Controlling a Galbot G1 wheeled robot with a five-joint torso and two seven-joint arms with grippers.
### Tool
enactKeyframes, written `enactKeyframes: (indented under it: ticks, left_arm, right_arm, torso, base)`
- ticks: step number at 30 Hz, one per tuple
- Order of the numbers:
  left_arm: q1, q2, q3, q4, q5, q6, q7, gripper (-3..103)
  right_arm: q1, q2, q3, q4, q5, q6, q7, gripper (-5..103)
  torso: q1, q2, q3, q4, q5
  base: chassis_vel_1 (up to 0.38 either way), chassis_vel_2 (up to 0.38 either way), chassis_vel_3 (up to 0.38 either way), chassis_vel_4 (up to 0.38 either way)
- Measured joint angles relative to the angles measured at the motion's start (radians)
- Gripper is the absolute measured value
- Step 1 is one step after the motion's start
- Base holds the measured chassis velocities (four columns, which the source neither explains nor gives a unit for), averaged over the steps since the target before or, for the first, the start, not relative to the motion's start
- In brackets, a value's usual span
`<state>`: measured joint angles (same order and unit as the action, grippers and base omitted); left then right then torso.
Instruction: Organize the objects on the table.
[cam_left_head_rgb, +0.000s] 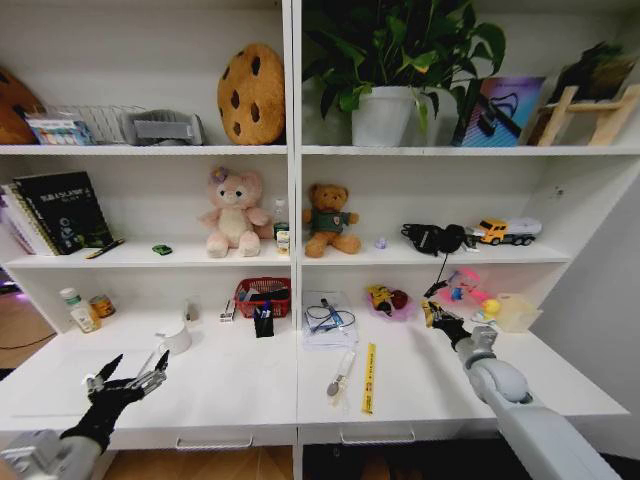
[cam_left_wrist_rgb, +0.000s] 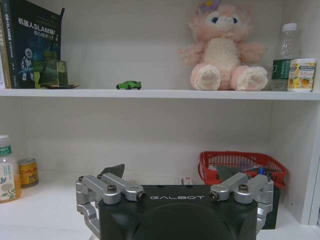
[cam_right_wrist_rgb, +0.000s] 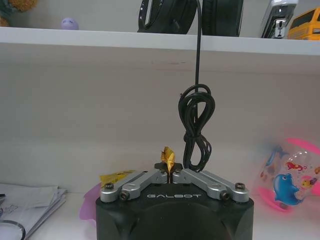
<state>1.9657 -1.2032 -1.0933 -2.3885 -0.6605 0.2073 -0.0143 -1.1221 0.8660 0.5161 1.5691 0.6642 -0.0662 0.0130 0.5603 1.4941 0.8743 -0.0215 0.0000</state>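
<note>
The right gripper (cam_right_wrist_rgb: 170, 167) is pinched shut on a small gold wrapper (cam_right_wrist_rgb: 167, 156) at the desk's (cam_left_head_rgb: 240, 385) far right, mid-carry I'd judge, needing a drop spot, while the left gripper (cam_left_head_rgb: 130, 378) hovers spread wide near-left.

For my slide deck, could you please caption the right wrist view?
Right gripper shut on a small gold-wrapped item, below a shelf's dangling black cable.

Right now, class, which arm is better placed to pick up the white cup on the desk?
Left: its open left gripper hovers beside the white cup; the right gripper, farther off, pinches a gold wrapper.
</note>
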Motion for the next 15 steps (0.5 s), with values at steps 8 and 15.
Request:
enactKeyframes:
  ticks: [8, 15]
  left_arm:
    - [0.000, 0.000, 0.000, 0.000, 0.000, 0.000, 0.000, 100]
    - [0.000, 0.000, 0.000, 0.000, 0.000, 0.000, 0.000, 100]
  right_arm:
    - [0.038, 0.014, -0.047, -0.024, -0.011, 0.018, -0.020, 0]
    - [0.137, 0.052, -0.149, -0.141, -0.028, 0.030, -0.023, 0]
  torso:
    - [0.002, -0.001, 0.000, 0.0009, 0.0003]
    - [0.000, 0.000, 0.000, -0.0003, -0.0002]
  base:
    - [-0.132, 0.135, 0.116, -0.108]
    - [-0.020, 0.030, 0.004, 0.000]
